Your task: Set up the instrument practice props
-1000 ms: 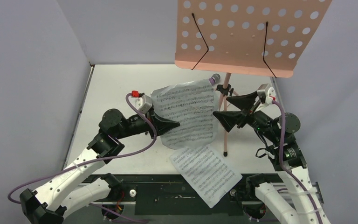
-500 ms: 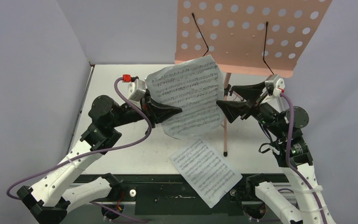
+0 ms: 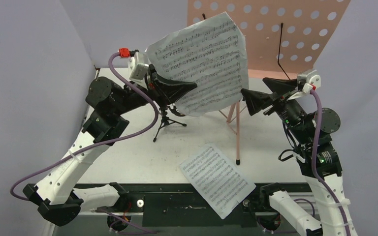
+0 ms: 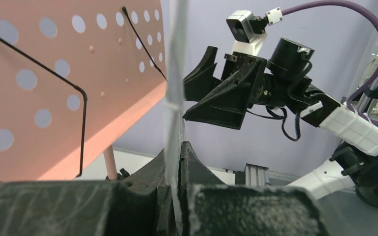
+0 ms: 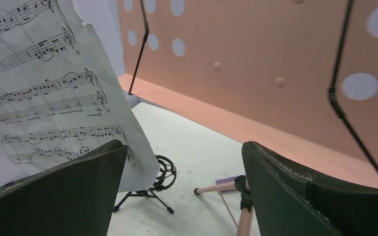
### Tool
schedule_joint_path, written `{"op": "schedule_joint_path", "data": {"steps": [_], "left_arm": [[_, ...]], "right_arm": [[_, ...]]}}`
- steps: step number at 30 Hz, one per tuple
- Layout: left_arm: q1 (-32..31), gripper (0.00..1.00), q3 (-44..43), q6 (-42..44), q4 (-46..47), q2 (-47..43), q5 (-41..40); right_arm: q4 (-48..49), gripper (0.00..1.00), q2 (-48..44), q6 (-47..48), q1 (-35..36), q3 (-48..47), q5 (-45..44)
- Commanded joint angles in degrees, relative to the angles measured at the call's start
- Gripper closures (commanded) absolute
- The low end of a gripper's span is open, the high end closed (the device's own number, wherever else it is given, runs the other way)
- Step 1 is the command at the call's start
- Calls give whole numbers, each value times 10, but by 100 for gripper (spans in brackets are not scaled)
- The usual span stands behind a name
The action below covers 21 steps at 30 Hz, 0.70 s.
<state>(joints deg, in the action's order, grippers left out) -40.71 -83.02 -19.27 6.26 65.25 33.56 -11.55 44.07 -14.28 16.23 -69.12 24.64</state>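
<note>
Top view, held page: my left end effector (image 3: 191, 87) is clenched on the lower-left margin of one sheet-music page (image 3: 202, 54), which hangs in the air in front of the pink music stand (image 3: 285, 34).
Top view, right side: my right end effector (image 3: 252, 86) is released, jaws wide, just beside the page's right edge. I see no contact.
Top view, count: two pages, one held and a second page (image 3: 216, 179) overhanging the near edge of the table (image 3: 128, 157). One music stand, one black tripod mic stand (image 3: 165, 119).
Left wrist view, handling: the page sits edge-on between my pads, thin and limp. I judge it light, floppy and easy to crease. Grip it by a margin and steady the far edge.
Right wrist view, microphone: one purple sliver by the stand's foot, which I take for the microphone (image 5: 229, 180); mostly hidden.
</note>
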Motion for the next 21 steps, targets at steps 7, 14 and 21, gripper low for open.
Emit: {"op": "schedule_joint_path", "data": {"steps": [7,14,21], "left_arm": [[4,100,-116,-19,30,77,-15],[5,100,-177,-18,12,115,-18],[11,100,-189,5,-24,109,-26]], "right_arm": [[-57,10,-17,62,4,-71,-179],[-66,8,-10,71,5,-82,-212],[-102,9,55,79,4,-134,-82]]}}
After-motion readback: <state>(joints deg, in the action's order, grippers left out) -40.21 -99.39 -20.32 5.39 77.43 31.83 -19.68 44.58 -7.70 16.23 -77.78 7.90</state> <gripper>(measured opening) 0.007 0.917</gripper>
